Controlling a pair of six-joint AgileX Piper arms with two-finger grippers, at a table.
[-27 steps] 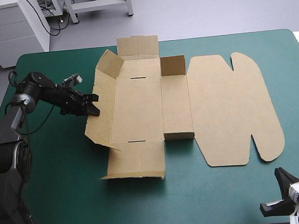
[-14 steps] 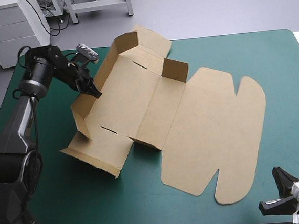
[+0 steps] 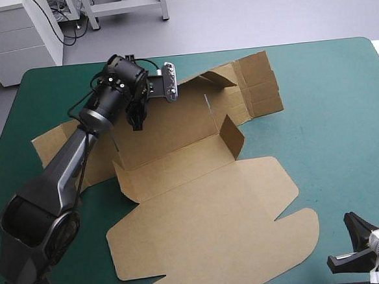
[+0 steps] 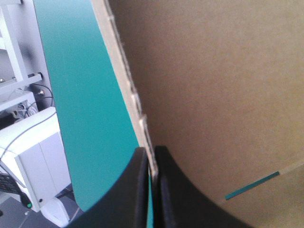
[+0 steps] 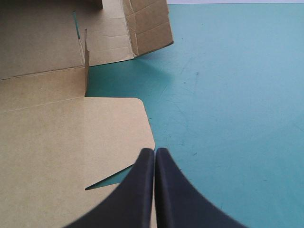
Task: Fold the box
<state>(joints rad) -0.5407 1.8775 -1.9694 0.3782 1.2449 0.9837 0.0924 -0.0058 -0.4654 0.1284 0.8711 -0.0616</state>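
Note:
The brown box [image 3: 200,206] lies as a cut sheet across the table's middle, its big lid panel toward the near edge and one short wall [image 3: 231,136] standing up. Over the sheet's far part, my left gripper [image 3: 137,121] is shut on a raised edge of the board. In the left wrist view the black fingers of the left gripper [image 4: 153,156] pinch that edge of the box [image 4: 213,85], with only the thin sheet between them. My right gripper [image 3: 353,227] rests at the near right corner, shut and holding nothing. In its own view the right gripper [image 5: 154,152] points at the rounded lid corner of the box [image 5: 57,142].
A side flap [image 3: 49,142] of the box reaches close to the table's left edge. Far flaps [image 3: 257,85] lie near the table's far edge. Teal-green cover [image 3: 344,118] stretches from the box to the right edge.
The box has swung round clockwise, so its lid panel went from the right side to the near side. My left gripper travelled with the board edge from the left toward the far middle. The right gripper stayed put.

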